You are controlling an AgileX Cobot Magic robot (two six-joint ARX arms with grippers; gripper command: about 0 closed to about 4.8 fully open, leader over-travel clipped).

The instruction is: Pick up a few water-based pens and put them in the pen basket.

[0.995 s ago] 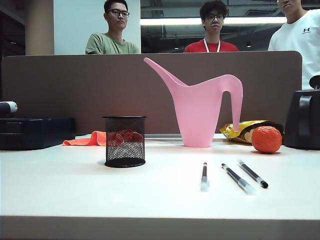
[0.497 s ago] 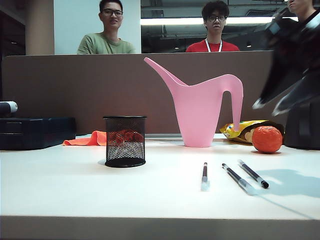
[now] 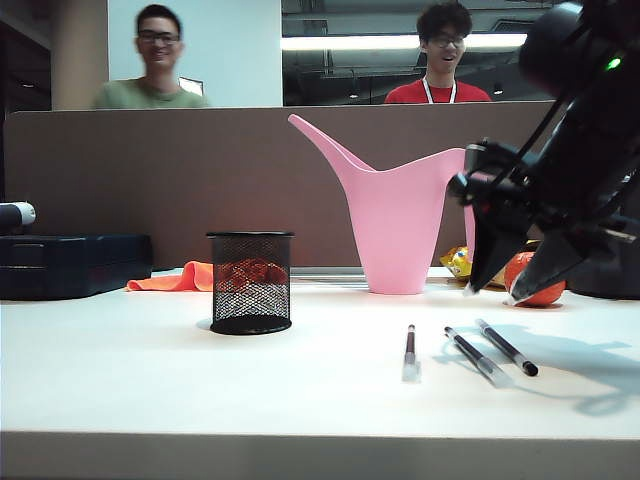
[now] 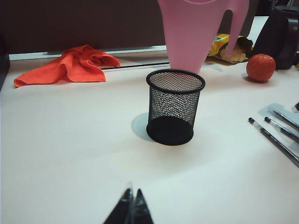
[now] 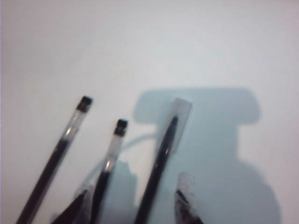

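At nine o'clock on the white table (image 3: 120,380) lies a crumpled orange cloth (image 3: 180,279), with the small black wire-mesh pen basket (image 3: 249,283) standing upright just in front of it and holding no pens. The left gripper (image 4: 131,207) shows only in its wrist view, low over bare table with the basket at its twelve o'clock, its two dark fingertips pressed together. Behind the centre stands a tall pink plastic watering can (image 3: 400,215). At about five o'clock from it, three thin dark water-based pens (image 3: 470,352) with clear caps lie side by side on the table. The right gripper (image 3: 490,292) hangs just above them, jaws spread wide and holding nothing. An orange round fruit (image 3: 535,285) sits behind it.
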